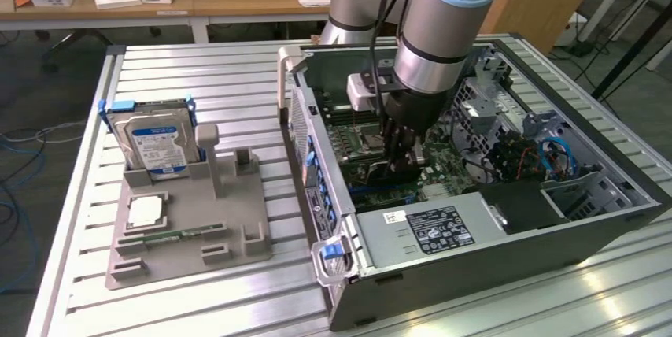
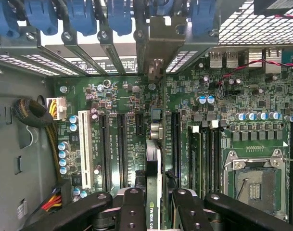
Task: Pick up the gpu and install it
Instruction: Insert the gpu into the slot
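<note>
Arm upright, reaching down into open computer case, gripper opening around gpu, edge-on to motherboard

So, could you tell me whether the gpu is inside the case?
Inside: the gripper is opening around the gpu, on edge at the motherboard slots within the case. Fully seated: cannot tell.

Slatted table — it bears grey fixture and computer case.
</note>
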You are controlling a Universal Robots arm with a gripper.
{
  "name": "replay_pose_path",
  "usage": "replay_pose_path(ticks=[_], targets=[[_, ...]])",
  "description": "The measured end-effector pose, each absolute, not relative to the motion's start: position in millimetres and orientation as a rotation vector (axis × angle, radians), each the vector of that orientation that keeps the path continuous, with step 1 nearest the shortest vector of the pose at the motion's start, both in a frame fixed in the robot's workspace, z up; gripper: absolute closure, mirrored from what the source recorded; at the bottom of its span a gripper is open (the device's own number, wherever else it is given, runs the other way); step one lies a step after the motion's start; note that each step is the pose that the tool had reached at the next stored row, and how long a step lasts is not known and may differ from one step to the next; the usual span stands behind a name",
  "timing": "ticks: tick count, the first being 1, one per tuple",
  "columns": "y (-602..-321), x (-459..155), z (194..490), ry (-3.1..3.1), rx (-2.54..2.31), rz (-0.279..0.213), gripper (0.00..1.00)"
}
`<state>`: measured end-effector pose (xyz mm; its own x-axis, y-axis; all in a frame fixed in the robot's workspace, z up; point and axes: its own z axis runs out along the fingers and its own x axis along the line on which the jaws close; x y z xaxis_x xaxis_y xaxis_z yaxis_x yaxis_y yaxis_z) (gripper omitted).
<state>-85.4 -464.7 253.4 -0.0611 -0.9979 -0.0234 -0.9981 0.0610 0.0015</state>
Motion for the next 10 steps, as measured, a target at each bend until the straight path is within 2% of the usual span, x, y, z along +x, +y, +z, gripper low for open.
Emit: replay_pose_path(ticks=[10], targets=[[-463.5, -85.4, 253.3, 2.242, -2.178, 0.027, 0.74]])
